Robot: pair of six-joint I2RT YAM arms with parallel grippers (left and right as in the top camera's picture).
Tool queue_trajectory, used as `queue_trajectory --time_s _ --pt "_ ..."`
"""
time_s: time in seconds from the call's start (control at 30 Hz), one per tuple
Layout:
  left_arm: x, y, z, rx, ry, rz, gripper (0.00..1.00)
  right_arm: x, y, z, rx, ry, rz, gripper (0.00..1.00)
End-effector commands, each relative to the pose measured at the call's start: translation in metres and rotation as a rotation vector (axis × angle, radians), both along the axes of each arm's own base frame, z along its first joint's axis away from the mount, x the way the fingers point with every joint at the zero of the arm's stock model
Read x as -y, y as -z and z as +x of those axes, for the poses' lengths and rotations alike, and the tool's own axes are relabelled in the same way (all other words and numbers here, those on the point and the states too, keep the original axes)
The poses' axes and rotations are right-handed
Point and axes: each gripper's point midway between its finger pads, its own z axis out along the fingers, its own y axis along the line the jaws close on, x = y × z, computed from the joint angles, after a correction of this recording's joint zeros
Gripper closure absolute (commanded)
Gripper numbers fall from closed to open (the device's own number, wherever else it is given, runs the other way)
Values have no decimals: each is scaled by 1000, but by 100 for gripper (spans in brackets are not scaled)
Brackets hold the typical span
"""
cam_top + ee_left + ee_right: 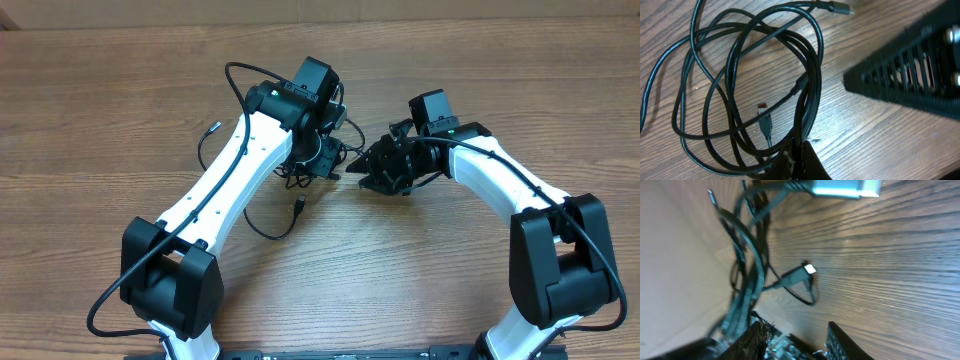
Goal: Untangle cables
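The left gripper [799,150] points down at the worktop [100,120], and its two fingers stand together, clamped on a strand of the cables [814,80] at the near edge of the coil. From this point the thin black strands open into a loose oval of overlapping loops that hangs above the wood. A small plug [765,122] shows inside the oval, and a silver-tipped plug [840,7] lies at its far side.

In the overhead view the left arm [220,190] rises from its base at the near left and reaches far and to the right. Its wrist is bent so that the gripper hangs over the bundle.

The right gripper [797,340] has its fingers apart, with a bare gap between them. Some strands pass close by one finger, but it is not possible to tell if they touch it. The right arm [500,175] comes from the near right, goes far and then bends left, so the gripper lies low and faces the left gripper, just beside it.

One strand runs out left to a plug end [212,128]. Another strand loops near and ends in a loose plug [300,206].
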Motion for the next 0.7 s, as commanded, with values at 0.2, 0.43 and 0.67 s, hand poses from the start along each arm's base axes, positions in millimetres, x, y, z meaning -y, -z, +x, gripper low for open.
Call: queue_trajectory --time_s 0.2,0.43,0.67 --pt "5 -19 -1 49 131 -37 96 -1 -11 15 -77 161 20 63" --pt "21 -37 -5 71 214 -134 96 -8 -8 24 -53 220 -19 63" --pt "23 -91 1 212 217 -187 96 -26 -19 34 26 202 23 62"
